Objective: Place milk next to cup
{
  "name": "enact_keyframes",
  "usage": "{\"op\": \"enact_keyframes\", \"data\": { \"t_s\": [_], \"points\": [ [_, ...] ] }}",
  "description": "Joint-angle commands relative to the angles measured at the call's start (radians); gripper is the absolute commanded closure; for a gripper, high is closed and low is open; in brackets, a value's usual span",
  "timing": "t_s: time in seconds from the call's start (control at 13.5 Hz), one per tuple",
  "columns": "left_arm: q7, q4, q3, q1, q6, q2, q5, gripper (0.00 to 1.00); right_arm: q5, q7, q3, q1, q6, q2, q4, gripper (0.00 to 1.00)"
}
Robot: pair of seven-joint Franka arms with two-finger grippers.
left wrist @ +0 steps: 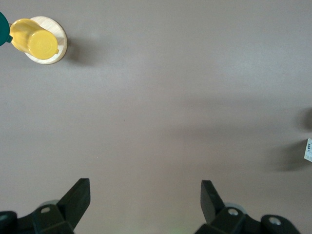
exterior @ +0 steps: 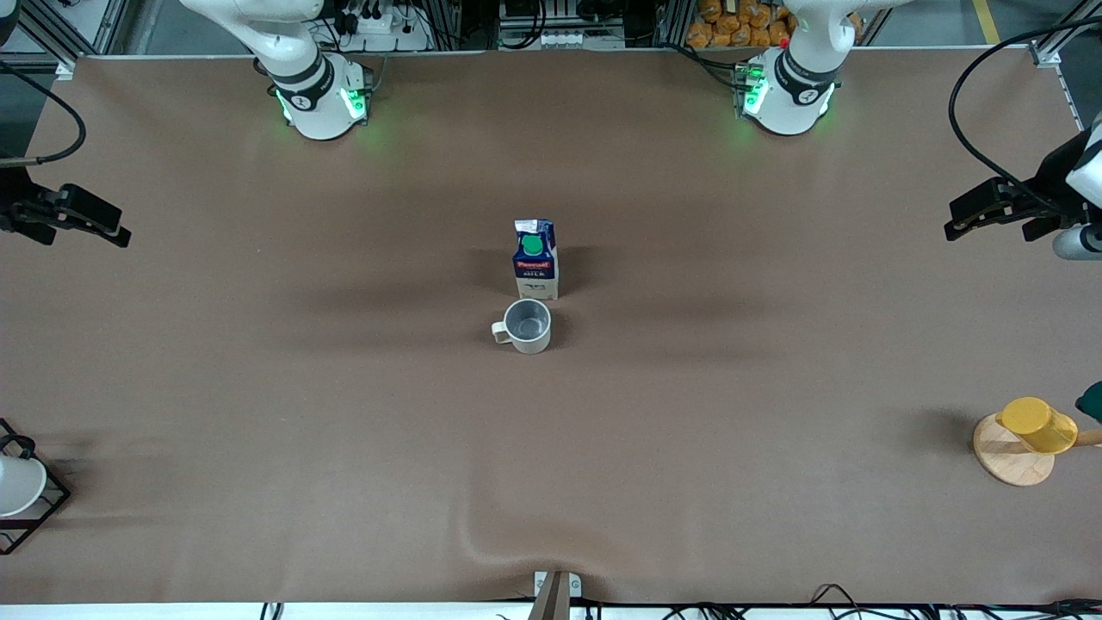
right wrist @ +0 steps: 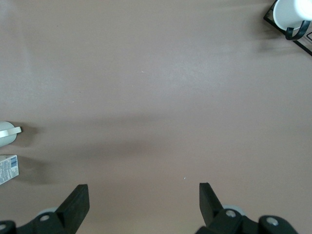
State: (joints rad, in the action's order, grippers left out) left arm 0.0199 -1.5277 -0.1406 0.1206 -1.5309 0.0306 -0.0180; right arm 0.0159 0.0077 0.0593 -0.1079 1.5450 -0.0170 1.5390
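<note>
While upright, milk [exterior: 535, 269] faces front camera

Brown table [exterior: 258, 387] has the milk [exterior: 535, 260] upright mid-table, the cup [exterior: 526, 325] just beside it, nearer the camera. A round wooden stand [exterior: 1009, 456] sits at the left arm's end, a black wire rack [exterior: 39, 508] at the right arm's end.

A brown mat covers the worktop [exterior: 258, 362] almost edge to edge, with a raised crease near the front camera's edge. Along the top of the front view runs an aluminium frame [exterior: 95, 30] carrying a white power strip [exterior: 379, 21] and dark cables. Soft, even light throws faint blurred shadows across the mat.
</note>
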Motion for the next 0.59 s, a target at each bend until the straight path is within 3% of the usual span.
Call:
{"op": "enact_keyframes", "data": {
  "t_s": [0.0, 0.52],
  "points": [
    [0.015, -0.022, -0.01, 0.002, 0.006, -0.023, 0.003, 0.0, 0.004, -0.012, 0.016, -0.024, -0.016, -0.012, -0.023, 0.0],
    [0.018, -0.02, -0.025, 0.007, 0.006, -0.023, 0.026, 0.0, 0.012, -0.008, 0.016, -0.027, -0.016, -0.012, -0.023, 0.0]
  ]
}}
